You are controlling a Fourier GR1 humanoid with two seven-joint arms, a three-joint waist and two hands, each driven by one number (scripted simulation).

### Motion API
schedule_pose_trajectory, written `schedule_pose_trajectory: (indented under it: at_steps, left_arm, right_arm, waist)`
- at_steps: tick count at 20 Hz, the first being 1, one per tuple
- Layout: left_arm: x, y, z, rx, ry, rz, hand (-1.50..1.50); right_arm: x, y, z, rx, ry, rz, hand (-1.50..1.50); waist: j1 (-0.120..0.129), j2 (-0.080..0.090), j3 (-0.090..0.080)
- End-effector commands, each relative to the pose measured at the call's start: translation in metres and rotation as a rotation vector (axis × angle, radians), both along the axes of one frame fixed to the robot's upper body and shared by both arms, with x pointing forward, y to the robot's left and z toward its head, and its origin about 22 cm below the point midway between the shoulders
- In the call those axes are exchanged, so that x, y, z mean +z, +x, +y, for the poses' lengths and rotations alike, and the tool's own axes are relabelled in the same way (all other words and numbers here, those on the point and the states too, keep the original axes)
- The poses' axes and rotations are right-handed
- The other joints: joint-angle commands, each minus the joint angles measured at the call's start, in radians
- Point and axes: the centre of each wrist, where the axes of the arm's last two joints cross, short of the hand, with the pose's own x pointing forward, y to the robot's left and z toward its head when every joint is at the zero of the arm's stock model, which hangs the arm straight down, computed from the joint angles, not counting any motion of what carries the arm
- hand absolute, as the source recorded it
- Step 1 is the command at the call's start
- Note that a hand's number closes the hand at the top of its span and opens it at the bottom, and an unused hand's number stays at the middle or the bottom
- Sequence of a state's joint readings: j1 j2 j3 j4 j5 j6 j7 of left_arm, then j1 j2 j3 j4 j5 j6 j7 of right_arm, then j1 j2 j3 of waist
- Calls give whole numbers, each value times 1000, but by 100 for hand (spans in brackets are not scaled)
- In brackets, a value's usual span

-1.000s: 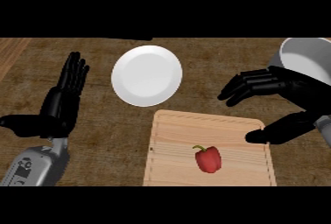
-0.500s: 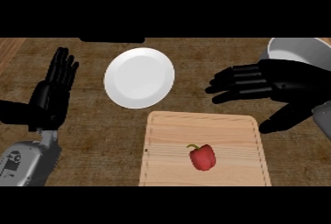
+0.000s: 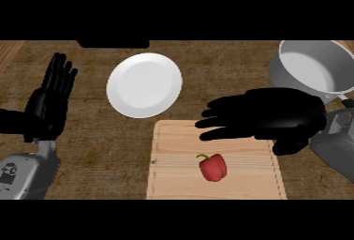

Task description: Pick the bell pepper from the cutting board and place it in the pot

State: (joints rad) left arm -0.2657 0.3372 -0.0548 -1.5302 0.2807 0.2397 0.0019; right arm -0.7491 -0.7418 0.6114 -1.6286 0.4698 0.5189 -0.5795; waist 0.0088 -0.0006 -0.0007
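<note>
Over the far half of the cutting board (image 3: 173, 180): right hand (image 3: 276, 117), palm down, fingers pointing toward the counter's left edge.
Right hand, opening: fingers straight and fanned apart, thumb hanging toward the board's right edge; nothing between them.
Right hand, contact: holds nothing; cannot tell whether it touches the board under it.
Bell pepper (image 3: 213, 167): red, green stem, lying on the board just right of its middle, toward the near edge; apart from the right hand, on the near side of the fingers.
Pot (image 3: 314, 65): grey, open-topped, at the counter's far right corner, beyond the right hand's wrist; its handle runs toward the right edge.
Between pepper and pot: the right hand and its forearm lie across that line.
Plate (image 3: 144, 85): white, on the counter (image 3: 97, 140) just beyond the board's far left corner.
Left hand (image 3: 48, 101): at the counter's left edge, flat, fingers up and together, resting, holding nothing.
Far edge: a dark object (image 3: 113, 44), cut off, not identifiable.
</note>
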Motion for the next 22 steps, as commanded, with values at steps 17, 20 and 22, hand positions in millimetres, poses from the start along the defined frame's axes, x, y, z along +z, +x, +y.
schedule_pose_trajectory:
  at_steps: [17, 20, 22]
  left_arm:
    - [-9, -5, 18, 11, 16, -14, 0]
    - [7, 20, -3, -6, 5, 6, 0]
    - [-5, 5, 25, 4, -5, -1, 0]
  right_arm:
    - [-63, -26, 31, 13, -145, 38, -150]
    - [-90, -14, 37, 21, -135, 34, -150]
    - [-88, -30, 32, 25, -146, 15, -150]
  waist:
    - [-7, 0, 0]
    - [-5, 3, 1]
    - [-7, 1, 1]
